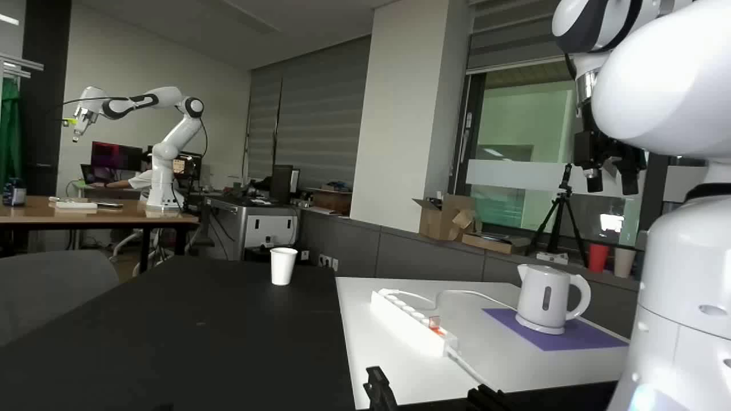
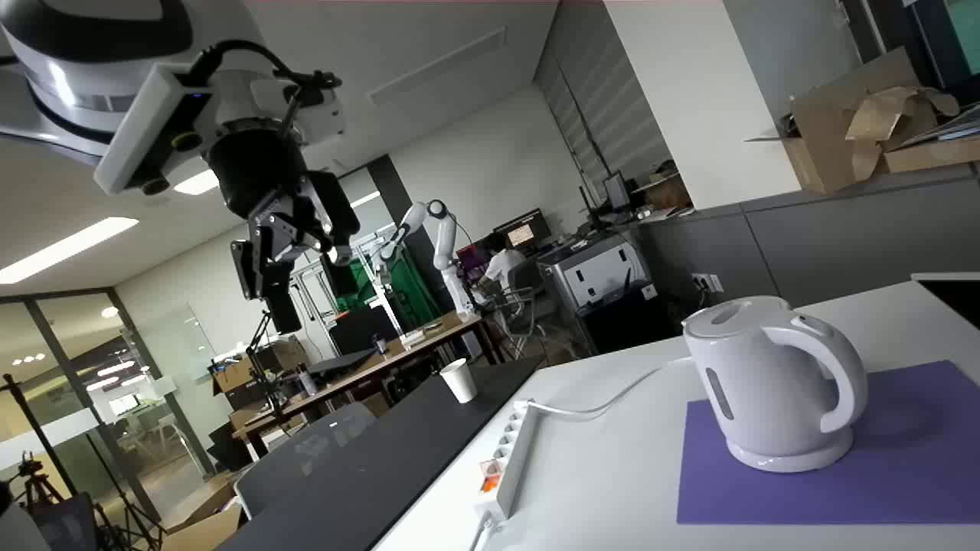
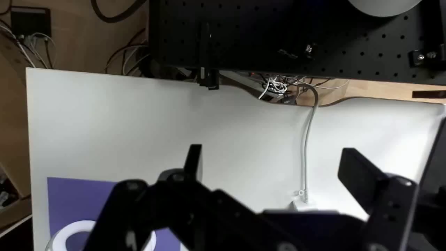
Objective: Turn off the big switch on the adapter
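The adapter, a long white power strip (image 1: 400,326), lies on the white table; it also shows in an exterior view (image 2: 522,451). The big switch, a red-orange rocker (image 1: 437,330), sits near the end where a cord leaves; it also shows in an exterior view (image 2: 491,484). A clear flap stands up beside it. In the wrist view only the cord end of the adapter (image 3: 304,205) shows; the switch is hidden behind the gripper. My gripper (image 1: 612,182) is open and empty, high above the table, in both exterior views (image 2: 312,297). In the wrist view its fingers (image 3: 273,161) are wide apart.
A white kettle (image 1: 542,297) stands on a purple mat (image 2: 766,497) beside the adapter. A white cord runs from the strip's far end toward the kettle. A white paper cup (image 1: 282,265) stands on the black table (image 1: 188,331). A black perforated plate (image 3: 244,45) borders the white table.
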Motion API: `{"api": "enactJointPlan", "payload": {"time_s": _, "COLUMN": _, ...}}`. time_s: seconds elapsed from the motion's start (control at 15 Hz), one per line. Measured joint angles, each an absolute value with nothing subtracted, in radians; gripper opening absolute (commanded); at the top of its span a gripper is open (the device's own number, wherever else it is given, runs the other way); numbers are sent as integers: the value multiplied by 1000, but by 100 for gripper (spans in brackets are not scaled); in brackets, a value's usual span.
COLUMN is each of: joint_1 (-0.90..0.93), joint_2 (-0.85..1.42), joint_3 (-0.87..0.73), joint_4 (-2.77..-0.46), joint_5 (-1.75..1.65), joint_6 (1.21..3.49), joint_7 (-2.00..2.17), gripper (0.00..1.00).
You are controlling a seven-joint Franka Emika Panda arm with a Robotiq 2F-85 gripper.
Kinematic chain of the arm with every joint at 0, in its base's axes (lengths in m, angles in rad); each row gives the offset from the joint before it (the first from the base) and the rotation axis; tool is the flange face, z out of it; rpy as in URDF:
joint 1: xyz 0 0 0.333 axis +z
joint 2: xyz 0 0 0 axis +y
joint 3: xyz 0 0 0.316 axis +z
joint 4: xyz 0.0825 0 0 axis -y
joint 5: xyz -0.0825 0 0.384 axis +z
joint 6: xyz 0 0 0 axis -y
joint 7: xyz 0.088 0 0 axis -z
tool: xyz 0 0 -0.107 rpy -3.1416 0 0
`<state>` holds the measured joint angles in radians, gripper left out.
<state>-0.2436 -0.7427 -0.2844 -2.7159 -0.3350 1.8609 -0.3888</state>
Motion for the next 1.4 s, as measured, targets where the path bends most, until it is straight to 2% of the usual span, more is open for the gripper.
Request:
{"api": "enactJointPlan", "payload": {"time_s": 0.87, "joint_1": -233, "joint_2": -735, "joint_3": -286, "joint_4": -2717, "joint_5": -334, "joint_6": 1875, "joint_7": -406, "gripper": 100}}
{"api": "enactJointPlan", "payload": {"time_s": 1.4, "joint_1": -68, "joint_2": -466, "joint_3": -250, "joint_4": -2729, "joint_5": -242, "joint_6": 2285, "joint_7": -411, "gripper": 100}}
